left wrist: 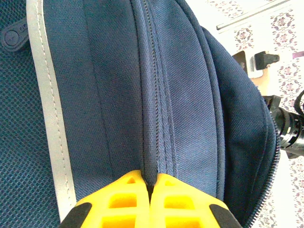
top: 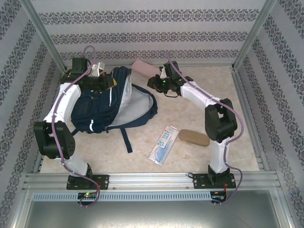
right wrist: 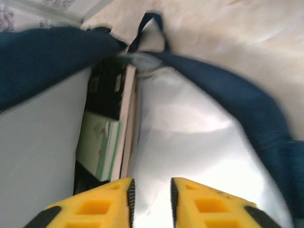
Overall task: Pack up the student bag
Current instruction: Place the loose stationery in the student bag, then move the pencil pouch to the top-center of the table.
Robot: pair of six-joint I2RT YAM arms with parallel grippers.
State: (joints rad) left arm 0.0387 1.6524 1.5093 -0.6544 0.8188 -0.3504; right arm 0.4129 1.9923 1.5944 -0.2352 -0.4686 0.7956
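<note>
The student bag fills the far-left part of the table, its mouth gaping toward the middle. Inside, books stand along one side, leaving room beside the grey lining. A clear packet and a brown case block the near middle. The far-right corner is bare.

The right gripper is seen at the lower edge, its yellow jaws parted by a narrow gap with nothing between them. It is pointed into the open mouth of the student bag, whose pale grey lining is exposed. Books are stood on edge inside. A navy carry loop is seen at the far rim, against the beige tabletop.
</note>
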